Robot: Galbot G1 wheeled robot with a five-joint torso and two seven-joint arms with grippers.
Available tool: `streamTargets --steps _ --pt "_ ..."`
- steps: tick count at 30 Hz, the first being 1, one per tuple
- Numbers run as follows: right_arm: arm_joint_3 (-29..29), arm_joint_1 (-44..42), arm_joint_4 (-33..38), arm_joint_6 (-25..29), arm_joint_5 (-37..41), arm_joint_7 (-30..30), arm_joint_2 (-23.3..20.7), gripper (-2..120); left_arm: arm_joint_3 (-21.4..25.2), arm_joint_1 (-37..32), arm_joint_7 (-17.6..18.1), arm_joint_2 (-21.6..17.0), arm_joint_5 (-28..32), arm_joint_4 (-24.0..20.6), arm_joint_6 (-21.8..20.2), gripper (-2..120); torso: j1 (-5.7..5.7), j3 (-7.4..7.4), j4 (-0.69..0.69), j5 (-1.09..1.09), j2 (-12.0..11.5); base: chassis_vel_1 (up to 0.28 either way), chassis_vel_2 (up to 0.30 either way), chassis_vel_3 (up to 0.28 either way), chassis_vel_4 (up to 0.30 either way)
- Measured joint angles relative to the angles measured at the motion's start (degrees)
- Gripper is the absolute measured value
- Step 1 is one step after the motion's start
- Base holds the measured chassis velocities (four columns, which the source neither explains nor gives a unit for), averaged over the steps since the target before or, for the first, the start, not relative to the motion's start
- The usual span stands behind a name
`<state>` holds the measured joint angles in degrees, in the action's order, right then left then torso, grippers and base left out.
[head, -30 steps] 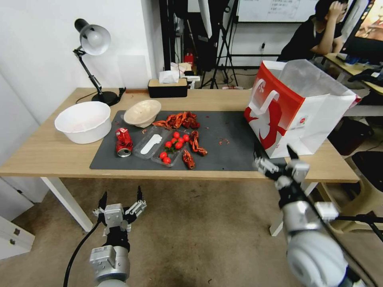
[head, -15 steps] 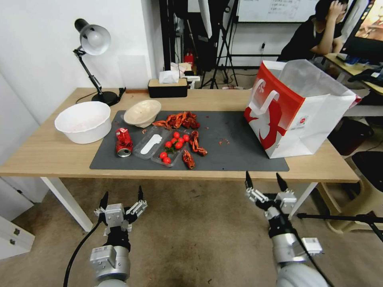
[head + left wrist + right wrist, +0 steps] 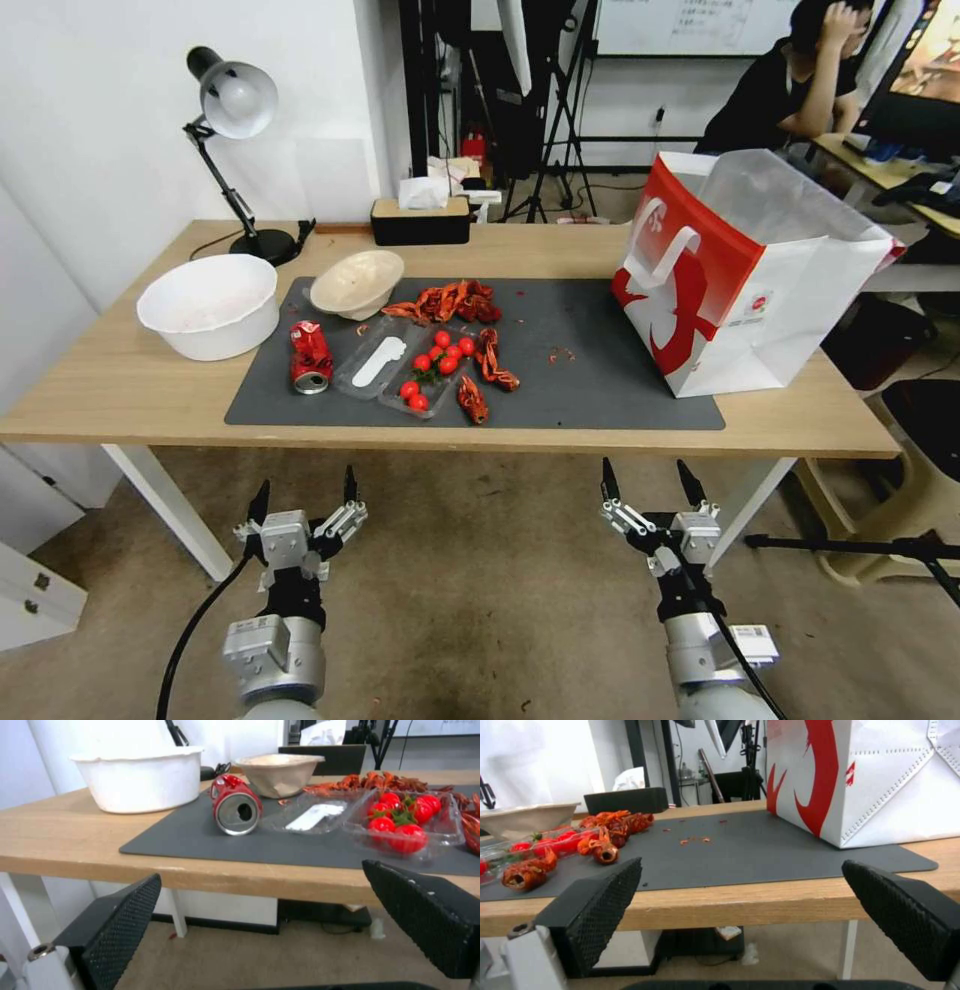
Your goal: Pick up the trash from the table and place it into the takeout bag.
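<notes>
On the table (image 3: 130,385) lies a dark mat (image 3: 570,385) with trash on it: a crushed red can (image 3: 309,356) (image 3: 235,804), a beige bowl (image 3: 357,283) (image 3: 278,773), a clear tray of red tomatoes (image 3: 432,372) (image 3: 405,821), and red crayfish shells (image 3: 455,300) (image 3: 612,823). The takeout bag (image 3: 745,270) (image 3: 875,776) stands open at the mat's right end. Both grippers hang below the table's front edge, holding nothing: my left gripper (image 3: 304,490) is open, and my right gripper (image 3: 645,478) is open.
A white basin (image 3: 210,305) (image 3: 140,776) sits left of the mat. A desk lamp (image 3: 232,140) and a black tissue box (image 3: 420,220) stand along the table's back edge. White table legs (image 3: 165,505) flank the floor space around the grippers.
My right gripper has dropped from beside the takeout bag at table height to below the front edge, drawing back toward me. The left arm has not moved.
</notes>
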<state>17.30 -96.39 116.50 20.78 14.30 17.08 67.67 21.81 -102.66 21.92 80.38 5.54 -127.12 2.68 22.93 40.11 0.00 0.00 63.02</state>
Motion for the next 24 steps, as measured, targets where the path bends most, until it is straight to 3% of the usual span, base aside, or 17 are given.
streamTargets --steps 9,17,21,24 --pt "0.0 0.0 0.5 -0.3 -0.1 0.1 0.2 100 1.0 4.0 0.1 -2.8 2.9 0.2 -0.3 100 0.00 0.00 0.00 0.00 0.0 0.000 0.000 0.000 0.000" --pt "0.2 -0.8 1.1 -0.5 -0.3 0.2 0.2 100 3.0 11.6 0.5 -11.5 10.7 1.0 -2.8 100 -0.01 0.00 0.01 -0.01 0.0 0.000 0.000 0.000 0.000" --pt "0.6 -1.2 1.2 -0.5 -0.5 0.4 0.2 100 3.6 19.3 0.9 -17.8 17.1 3.5 -4.3 100 -0.01 0.00 0.00 0.00 0.0 0.000 0.000 0.000 0.000" --pt "0.8 -1.4 1.4 -0.6 -0.5 0.5 0.3 100 3.5 22.4 0.2 -19.8 19.8 5.2 -4.4 100 -0.01 0.00 0.00 -0.01 0.0 0.000 0.000 0.000 0.000"
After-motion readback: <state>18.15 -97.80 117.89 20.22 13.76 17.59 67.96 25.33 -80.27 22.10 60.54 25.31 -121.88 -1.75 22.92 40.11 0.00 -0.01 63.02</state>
